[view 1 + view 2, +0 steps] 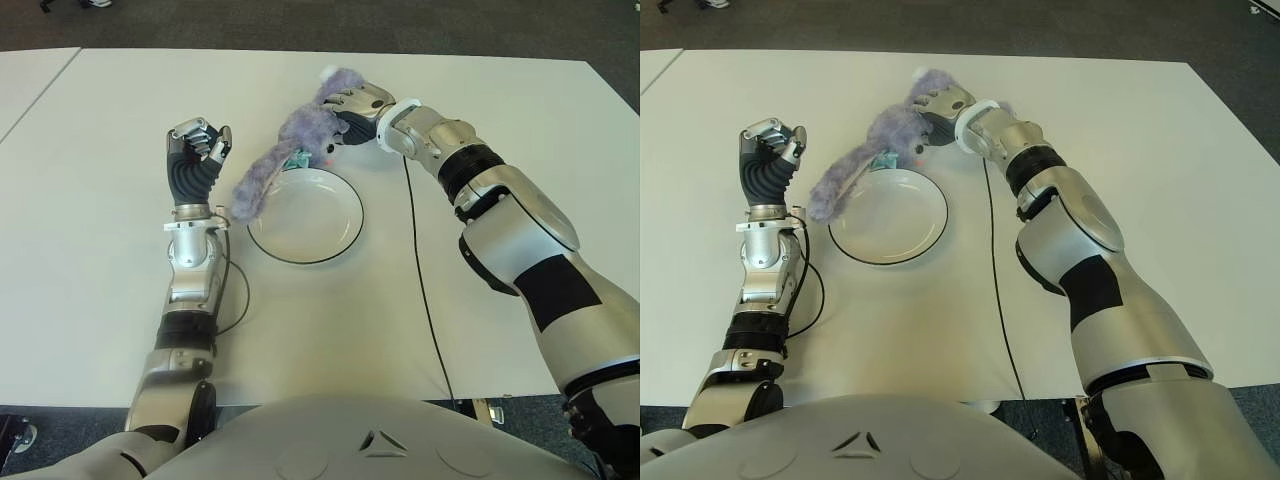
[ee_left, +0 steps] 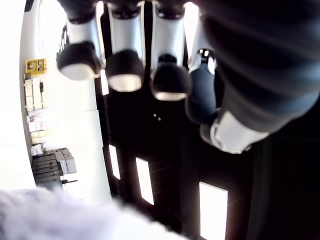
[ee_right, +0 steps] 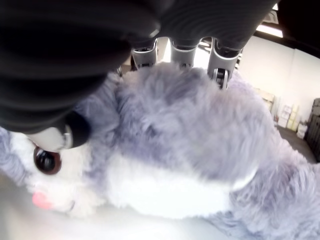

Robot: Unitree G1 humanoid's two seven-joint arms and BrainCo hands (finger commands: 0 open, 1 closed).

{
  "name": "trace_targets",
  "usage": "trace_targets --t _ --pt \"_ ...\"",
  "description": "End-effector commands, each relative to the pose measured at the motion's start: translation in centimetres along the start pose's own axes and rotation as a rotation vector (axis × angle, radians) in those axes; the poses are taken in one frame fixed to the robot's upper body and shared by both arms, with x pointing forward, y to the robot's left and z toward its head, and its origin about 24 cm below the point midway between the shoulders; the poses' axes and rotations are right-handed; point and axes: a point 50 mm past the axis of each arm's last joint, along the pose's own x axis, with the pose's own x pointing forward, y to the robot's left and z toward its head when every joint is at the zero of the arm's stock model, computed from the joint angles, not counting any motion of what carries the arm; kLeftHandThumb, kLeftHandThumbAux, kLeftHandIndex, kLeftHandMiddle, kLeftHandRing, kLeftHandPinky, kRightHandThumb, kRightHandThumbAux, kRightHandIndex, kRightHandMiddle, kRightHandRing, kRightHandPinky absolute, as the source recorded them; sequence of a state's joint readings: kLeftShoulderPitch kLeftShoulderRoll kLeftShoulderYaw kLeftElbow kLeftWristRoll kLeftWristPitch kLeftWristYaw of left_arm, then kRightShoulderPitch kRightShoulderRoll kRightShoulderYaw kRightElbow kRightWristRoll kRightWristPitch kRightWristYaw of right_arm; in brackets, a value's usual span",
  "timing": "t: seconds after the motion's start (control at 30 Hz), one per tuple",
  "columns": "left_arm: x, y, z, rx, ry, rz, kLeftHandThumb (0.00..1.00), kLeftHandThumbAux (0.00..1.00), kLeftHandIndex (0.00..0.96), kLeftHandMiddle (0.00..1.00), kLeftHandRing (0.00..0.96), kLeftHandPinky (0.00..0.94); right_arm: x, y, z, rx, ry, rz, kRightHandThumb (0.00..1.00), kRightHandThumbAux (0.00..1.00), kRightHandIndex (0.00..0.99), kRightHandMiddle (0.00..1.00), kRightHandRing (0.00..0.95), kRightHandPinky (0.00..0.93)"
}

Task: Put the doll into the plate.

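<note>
Step in hand, as I judge it: grasp phase. Doll (image 1: 300,135) is not yet gripped or lifted, not yet released into the plate (image 1: 335,243).

Right hand (image 1: 355,108) at about 12 o'clock of the plate, just beyond its far rim. Fingers closing round the doll's head end; the right wrist view shows fingers (image 3: 220,65) dug into the fur and the thumb near one dark eye. Doll's body trails from the hand toward 9–10 o'clock, long limb or tail hanging over the plate's left rim and ending just outside it. Cannot tell whether the tip touches the table (image 1: 100,150).

Left hand (image 1: 197,150) upright at 9 o'clock of the plate, fingers curled loosely, holding nothing; doll's trailing end shows just beside it.

Next move, my judgement: close the right hand on the doll, lift it, bring it in toward the plate's centre and lower, so the trailing part folds inside the rim, then let go.

Materials: doll soft, floppy, lavender-grey plush with a white muzzle and pink nose; will drape, not stand. Plate round, shallow, white, glossy, thin dark rim. Small teal bit under the doll at the rim, unidentified. Table flat, pale, matte. Black cable (image 1: 425,290) runs down the table at 3 o'clock of the plate.
</note>
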State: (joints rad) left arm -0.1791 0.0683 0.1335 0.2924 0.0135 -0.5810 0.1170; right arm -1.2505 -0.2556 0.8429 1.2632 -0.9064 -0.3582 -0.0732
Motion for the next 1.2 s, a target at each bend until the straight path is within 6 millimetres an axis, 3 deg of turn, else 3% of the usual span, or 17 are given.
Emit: trace_targets --t 0.03,0.27,0.5,0.67,1.2 --pt "-7.3 0.7 -4.6 0.02 0.312 0.055 0.713 0.708 0.443 0.859 0.874 0.865 -1.3 6.8 0.1 0.079 0.092 0.158 0.956 0.596 0.407 0.343 0.426 0.502" --pt "-7.3 0.8 -4.6 0.02 0.31 0.055 0.713 0.708 0.443 0.861 0.875 0.865 -1.6 7.0 0.1 0.332 0.146 -0.023 0.997 0.664 0.447 0.44 0.417 0.475" --pt "-7.2 0.8 -4.6 0.021 0.309 0.053 0.713 0.708 0.443 0.86 0.874 0.864 -1.8 7.2 0.0 0.458 0.164 -0.052 0.999 0.668 0.431 0.459 0.424 0.475" --pt "-7.2 0.8 -4.6 0.018 0.31 0.053 0.713 0.708 0.443 0.86 0.874 0.865 -1.9 7.5 0.0 0.495 0.182 -0.064 1.0 0.664 0.447 0.488 0.48 0.44" --pt "-7.2 0.8 -4.6 0.016 0.316 0.049 0.714 0.707 0.443 0.86 0.875 0.867 -2.1 8.0 -0.4 0.548 0.273 -0.105 1.0 0.667 0.402 0.507 0.486 0.419"
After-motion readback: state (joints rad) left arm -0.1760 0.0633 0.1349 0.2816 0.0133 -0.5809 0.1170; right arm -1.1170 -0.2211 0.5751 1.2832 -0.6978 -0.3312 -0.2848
